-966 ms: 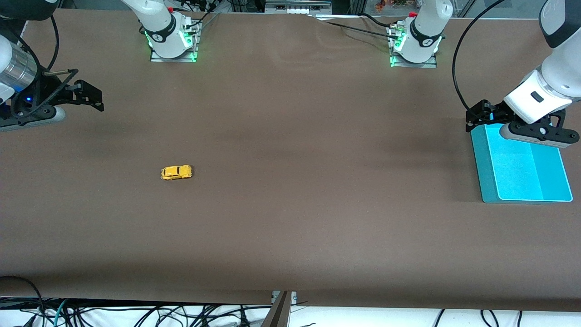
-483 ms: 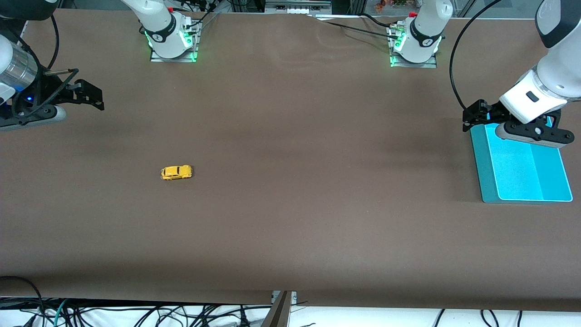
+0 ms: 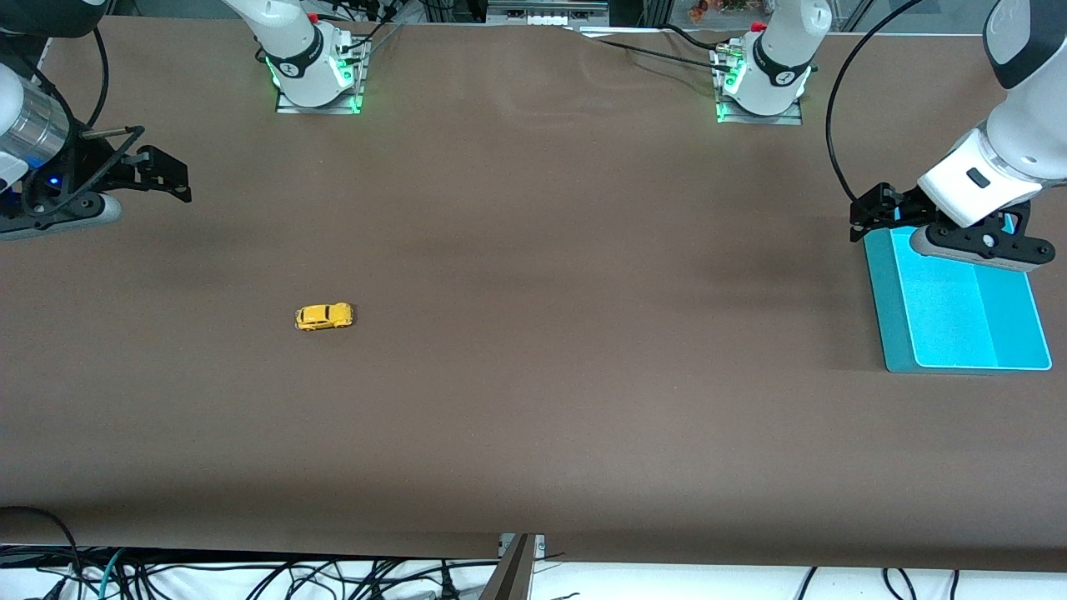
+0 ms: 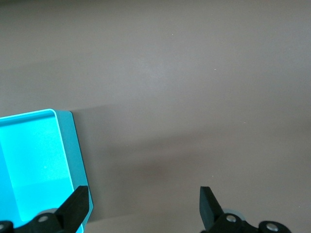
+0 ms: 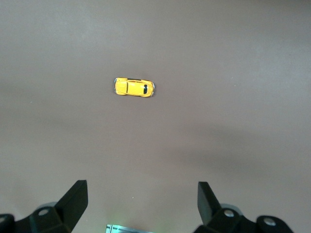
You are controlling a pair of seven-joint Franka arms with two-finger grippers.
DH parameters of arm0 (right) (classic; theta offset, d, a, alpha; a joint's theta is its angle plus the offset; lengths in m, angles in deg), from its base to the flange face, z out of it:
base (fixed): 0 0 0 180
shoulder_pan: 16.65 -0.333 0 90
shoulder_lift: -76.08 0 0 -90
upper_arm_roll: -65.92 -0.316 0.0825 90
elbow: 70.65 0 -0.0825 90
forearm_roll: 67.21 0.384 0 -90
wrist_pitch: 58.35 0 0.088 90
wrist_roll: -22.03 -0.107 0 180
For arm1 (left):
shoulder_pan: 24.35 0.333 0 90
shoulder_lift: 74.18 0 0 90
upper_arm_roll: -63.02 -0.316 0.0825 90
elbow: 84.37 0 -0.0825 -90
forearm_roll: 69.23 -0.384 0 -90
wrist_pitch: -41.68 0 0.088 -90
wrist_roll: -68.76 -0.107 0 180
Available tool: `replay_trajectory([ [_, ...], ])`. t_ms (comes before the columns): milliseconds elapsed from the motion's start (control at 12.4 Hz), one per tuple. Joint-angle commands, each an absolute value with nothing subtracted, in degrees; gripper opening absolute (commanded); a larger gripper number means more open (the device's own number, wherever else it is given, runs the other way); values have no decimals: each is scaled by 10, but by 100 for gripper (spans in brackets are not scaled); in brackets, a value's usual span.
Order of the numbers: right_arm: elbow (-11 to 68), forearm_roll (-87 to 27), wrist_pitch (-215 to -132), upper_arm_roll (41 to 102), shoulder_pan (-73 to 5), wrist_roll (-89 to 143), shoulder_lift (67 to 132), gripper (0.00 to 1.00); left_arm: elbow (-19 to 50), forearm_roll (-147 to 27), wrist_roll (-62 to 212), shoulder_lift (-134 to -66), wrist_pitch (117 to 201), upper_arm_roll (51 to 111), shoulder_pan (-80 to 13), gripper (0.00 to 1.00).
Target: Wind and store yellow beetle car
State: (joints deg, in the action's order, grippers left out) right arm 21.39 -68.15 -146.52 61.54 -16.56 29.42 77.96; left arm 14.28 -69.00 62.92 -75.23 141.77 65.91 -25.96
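Note:
The yellow beetle car (image 3: 324, 316) stands on its wheels on the brown table, toward the right arm's end. It also shows in the right wrist view (image 5: 134, 87), well apart from the fingers. My right gripper (image 3: 171, 177) is open and empty over the table at the right arm's end; the right wrist view shows it too (image 5: 142, 189). My left gripper (image 3: 871, 215) is open and empty over the edge of the cyan tray (image 3: 888, 308). In the left wrist view (image 4: 144, 194) one finger is over the tray's wall (image 4: 70, 145).
The brown table cover (image 3: 533, 375) spans the whole view. The arm bases (image 3: 317, 79) (image 3: 763, 87) stand with green lights along the edge farthest from the front camera. Cables hang below the table's near edge (image 3: 250, 575).
My left gripper has shifted slightly over the tray's edge and then held still. The car and my right gripper have not moved.

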Motion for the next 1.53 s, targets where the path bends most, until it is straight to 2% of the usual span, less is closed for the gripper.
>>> replay_trajectory([
  [0,202,-685,-1452,614,-164,288,780,100,126,-710,633,-759,1403,661,-259,100],
  [966,205,-683,-1443,609,-166,291,784,100,125,-710,633,-759,1398,662,-259,100],
  [1449,208,-680,-1453,608,-210,446,850,100,125,-711,633,-759,1398,662,-259,100],
])
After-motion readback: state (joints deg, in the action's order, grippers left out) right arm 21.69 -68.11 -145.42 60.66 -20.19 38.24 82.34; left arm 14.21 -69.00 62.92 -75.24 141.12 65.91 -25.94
